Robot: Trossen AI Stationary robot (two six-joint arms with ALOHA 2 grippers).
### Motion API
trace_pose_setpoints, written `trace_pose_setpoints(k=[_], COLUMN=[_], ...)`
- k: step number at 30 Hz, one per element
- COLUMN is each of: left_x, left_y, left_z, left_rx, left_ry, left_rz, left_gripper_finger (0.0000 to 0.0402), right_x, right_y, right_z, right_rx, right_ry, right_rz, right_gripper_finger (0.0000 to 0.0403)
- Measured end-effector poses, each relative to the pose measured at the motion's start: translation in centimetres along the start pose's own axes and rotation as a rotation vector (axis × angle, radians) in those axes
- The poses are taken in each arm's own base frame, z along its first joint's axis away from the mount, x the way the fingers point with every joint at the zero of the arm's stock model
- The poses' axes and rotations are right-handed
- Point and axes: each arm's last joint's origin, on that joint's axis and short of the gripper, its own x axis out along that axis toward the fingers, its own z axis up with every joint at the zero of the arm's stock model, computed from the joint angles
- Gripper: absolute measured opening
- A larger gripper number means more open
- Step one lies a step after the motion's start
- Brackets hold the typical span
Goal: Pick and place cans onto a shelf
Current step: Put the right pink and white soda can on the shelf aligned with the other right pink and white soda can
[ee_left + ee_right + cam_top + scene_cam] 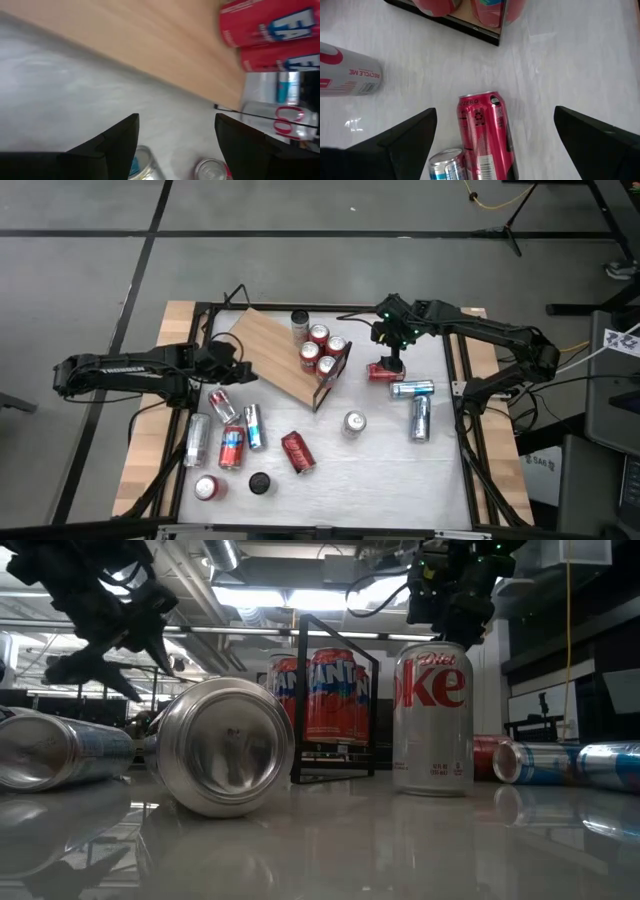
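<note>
The shelf, a light wooden board with a black frame at its right end, lies at the table's far middle. Several red cans and one silver can stand upright on it. My left gripper hovers open at the shelf's left edge, above cans lying on their sides. My right gripper hangs open above a red can that lies on its side right of the shelf. Neither gripper touches anything.
Blue-and-silver cans lie at the right. A silver can stands upright at the middle, and a red can lies nearer. More cans lie at the left. A can with a black end stands near the front.
</note>
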Motion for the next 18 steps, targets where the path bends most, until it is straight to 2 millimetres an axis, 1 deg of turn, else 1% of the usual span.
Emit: trace_pose_setpoints(k=[2,5,11,15,18], left_x=[0.0,-0.1,-0.5,-0.6,-0.7], left_y=[-0.2,-1.0,-2.8,-3.2,-3.1], left_z=[0.1,0.3,0.7,1.0,1.2], left_rx=[0.021,0.122,0.365,0.432,0.442], left_ry=[-0.008,-0.039,-0.198,-0.274,-0.340], left_rz=[-0.025,-0.100,-0.239,-0.252,-0.213], left_gripper_finger=[0.0254,0.0254,0.0254,0.0254,0.0254], right_x=[0.0,0.0,0.0,0.0,0.0], right_y=[0.0,0.0,0.0,0.0,0.0], right_z=[0.0,0.0,0.0,0.0,0.0], right_rx=[0.001,0.001,0.001,0.001,0.000], right_ry=[0.000,0.000,0.000,0.000,0.000], right_rz=[0.000,0.000,0.000,0.000,0.000], right_gripper_finger=[0.0390,0.0390,0.0390,0.0390,0.0390])
